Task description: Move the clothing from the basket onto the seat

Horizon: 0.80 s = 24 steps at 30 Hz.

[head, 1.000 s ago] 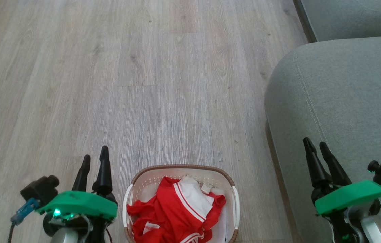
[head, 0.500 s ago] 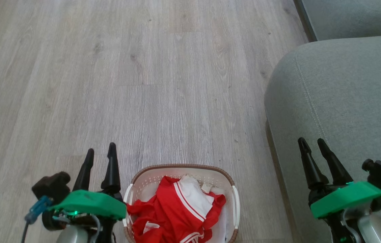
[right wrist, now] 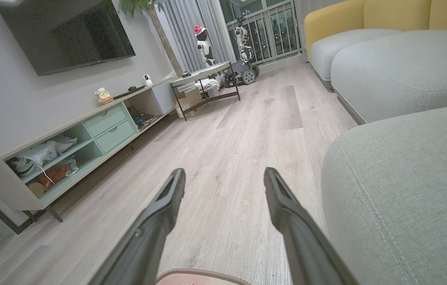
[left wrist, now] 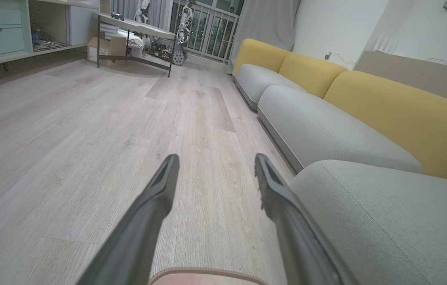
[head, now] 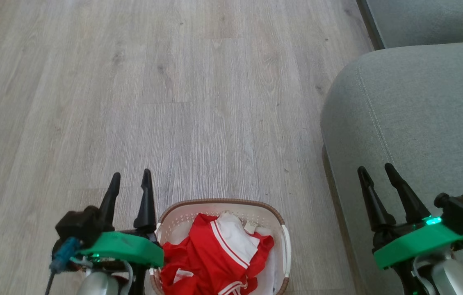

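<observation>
The white perforated basket (head: 223,207) with a brown rim stands on the floor at the bottom middle of the head view. Crumpled red clothing (head: 215,256) with white striped trim lies inside it. The grey-green seat (head: 416,123) rises to the right of the basket. My left gripper (head: 131,180) hovers open just left of the basket's rim, empty. My right gripper (head: 375,170) is open over the seat's front edge, also empty. The basket rim (left wrist: 207,273) peeks at the bottom of the left wrist view, below the left gripper (left wrist: 213,164). In the right wrist view the right gripper (right wrist: 223,176) points along the floor beside the seat (right wrist: 405,190).
Pale wood floor (head: 153,90) stretches ahead and to the left. More grey cushions (left wrist: 326,126) with yellow backrests (left wrist: 397,114) line the right. A low mint cabinet (right wrist: 80,138), a wall television (right wrist: 65,31) and a table (right wrist: 203,79) with small robots stand farther off.
My left gripper has moved right and a little forward, closer to the basket's rim. My right gripper has shifted slightly left. The basket and clothing have not moved.
</observation>
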Motion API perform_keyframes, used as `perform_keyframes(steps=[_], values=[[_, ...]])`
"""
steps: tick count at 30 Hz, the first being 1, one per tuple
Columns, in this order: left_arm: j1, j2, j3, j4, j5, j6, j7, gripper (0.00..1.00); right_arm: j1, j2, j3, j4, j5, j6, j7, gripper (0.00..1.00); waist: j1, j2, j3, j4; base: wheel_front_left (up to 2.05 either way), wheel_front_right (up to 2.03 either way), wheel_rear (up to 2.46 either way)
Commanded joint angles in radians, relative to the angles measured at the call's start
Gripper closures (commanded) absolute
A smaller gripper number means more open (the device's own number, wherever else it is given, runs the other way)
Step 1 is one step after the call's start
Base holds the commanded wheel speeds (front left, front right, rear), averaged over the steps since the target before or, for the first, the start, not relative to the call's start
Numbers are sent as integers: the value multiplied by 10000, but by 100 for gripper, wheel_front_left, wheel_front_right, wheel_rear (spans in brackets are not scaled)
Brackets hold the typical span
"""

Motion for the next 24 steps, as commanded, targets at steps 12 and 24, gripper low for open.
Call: perform_keyframes(steps=[12,24], values=[[-616,131,-90,-658,1555,315,-503,0,-450,-466,402,-634,-1391,-2,-479,0,0,-1,35,2,0,0,0],[-629,135,-230,-722,1994,416,-628,0,-456,-524,454,-634,-1830,-2,-605,0,0,-1,84,-3,0,0,0]])
